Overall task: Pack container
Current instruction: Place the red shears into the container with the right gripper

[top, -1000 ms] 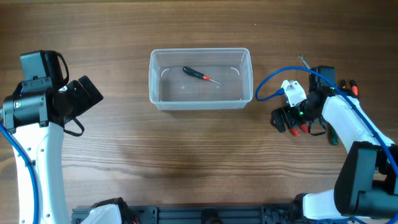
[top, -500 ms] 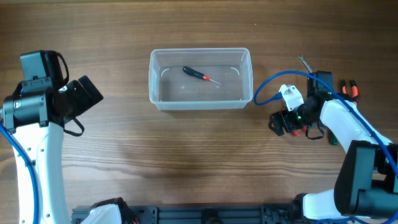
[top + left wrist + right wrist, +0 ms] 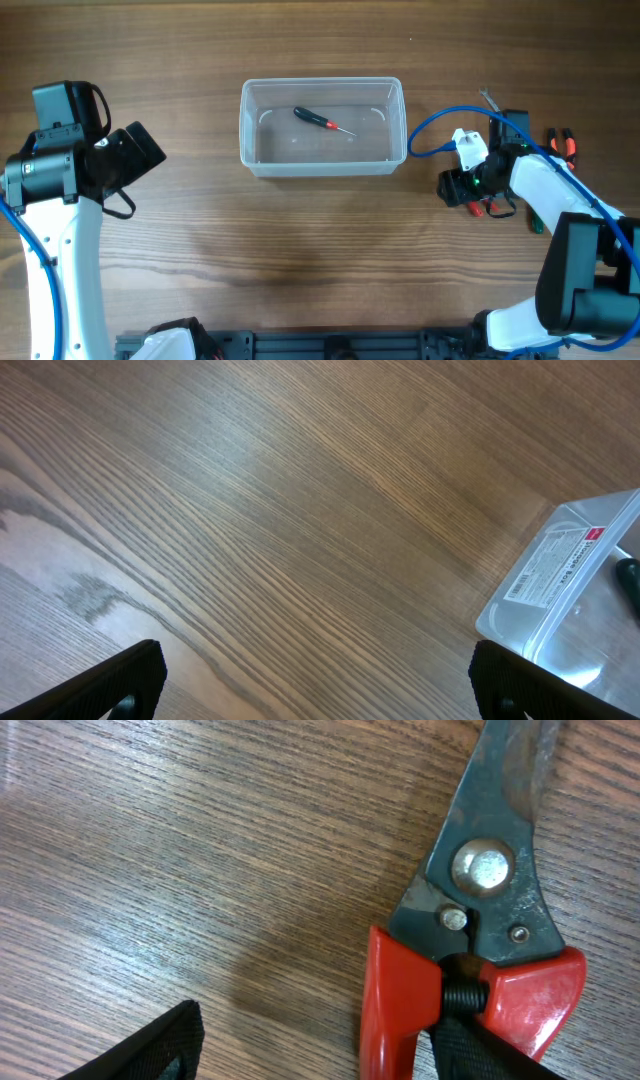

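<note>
The clear plastic container [image 3: 322,160] stands at the table's middle back, with a black-handled screwdriver [image 3: 320,119] inside. Its corner with a label shows in the left wrist view [image 3: 560,585]. My left gripper [image 3: 140,150] is open and empty over bare wood left of the container; its fingers show wide apart [image 3: 320,685]. My right gripper [image 3: 462,190] is low over red-handled pliers [image 3: 480,890] lying on the table right of the container. It is open [image 3: 320,1045], with one red handle between its fingers; the right finger lies between the handles.
More hand tools lie at the far right: a red-handled one [image 3: 560,142], a green-handled one [image 3: 535,222] and a thin metal tool [image 3: 489,100]. A blue cable [image 3: 430,130] loops off the right arm near the container's right end.
My right gripper has shifted slightly over the pliers, first left, then back right and away from the container. The left arm and the container have not moved.
</note>
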Controlling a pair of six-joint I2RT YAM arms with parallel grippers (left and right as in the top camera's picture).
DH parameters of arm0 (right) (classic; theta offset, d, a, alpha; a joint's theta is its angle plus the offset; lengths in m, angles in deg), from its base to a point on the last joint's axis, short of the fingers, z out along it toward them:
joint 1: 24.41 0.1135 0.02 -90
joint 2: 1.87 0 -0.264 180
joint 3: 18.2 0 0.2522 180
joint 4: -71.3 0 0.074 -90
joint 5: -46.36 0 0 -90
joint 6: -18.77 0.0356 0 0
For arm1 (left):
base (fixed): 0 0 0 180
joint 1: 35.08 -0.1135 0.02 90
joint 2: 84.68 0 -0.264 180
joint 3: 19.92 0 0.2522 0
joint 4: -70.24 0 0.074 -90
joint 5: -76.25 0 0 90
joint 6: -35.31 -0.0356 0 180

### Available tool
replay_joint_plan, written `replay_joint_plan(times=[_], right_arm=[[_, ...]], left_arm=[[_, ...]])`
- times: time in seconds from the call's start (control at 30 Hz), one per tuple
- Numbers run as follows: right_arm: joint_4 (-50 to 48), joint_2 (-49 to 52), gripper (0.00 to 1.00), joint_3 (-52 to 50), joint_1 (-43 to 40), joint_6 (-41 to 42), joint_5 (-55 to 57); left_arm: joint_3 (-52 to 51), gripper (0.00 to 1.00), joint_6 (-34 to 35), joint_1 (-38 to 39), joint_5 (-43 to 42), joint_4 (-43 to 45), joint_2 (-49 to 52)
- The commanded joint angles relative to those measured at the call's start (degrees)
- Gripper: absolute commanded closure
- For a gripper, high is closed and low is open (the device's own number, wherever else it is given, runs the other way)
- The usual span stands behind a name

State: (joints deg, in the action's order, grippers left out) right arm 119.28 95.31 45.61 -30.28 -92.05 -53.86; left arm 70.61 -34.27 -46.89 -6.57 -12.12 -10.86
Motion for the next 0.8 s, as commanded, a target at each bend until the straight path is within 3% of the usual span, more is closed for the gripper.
replay_joint_plan(times=[0.0,0.07,0.23,0.3,0.5,0.77], right_arm=[[1.18,4.83,0.3,-2.93,-0.39,1.57,7.98],[1.33,4.83,0.33,-2.93,-0.39,1.57,8.39],[1.4,4.83,0.65,-2.93,-0.39,1.6,8.35],[1.38,4.83,0.68,-2.93,-0.39,1.57,8.35],[1.33,4.83,0.95,-2.93,-0.39,1.6,8.31],[1.88,4.52,0.96,1.92,-0.39,19.76,2.29]], left_arm=[[0.11,0.0,-0.48,-0.31,-0.31,-0.02,0.0],[0.11,0.0,-0.48,-0.31,-0.31,0.0,0.0],[0.11,0.0,-0.48,-0.31,-0.31,0.0,0.0],[0.11,0.0,-0.48,-0.31,-0.31,0.0,0.0],[0.11,0.0,-0.48,-0.31,-0.31,0.0,0.0],[0.11,0.0,-0.5,-0.31,-0.31,0.02,0.0]])
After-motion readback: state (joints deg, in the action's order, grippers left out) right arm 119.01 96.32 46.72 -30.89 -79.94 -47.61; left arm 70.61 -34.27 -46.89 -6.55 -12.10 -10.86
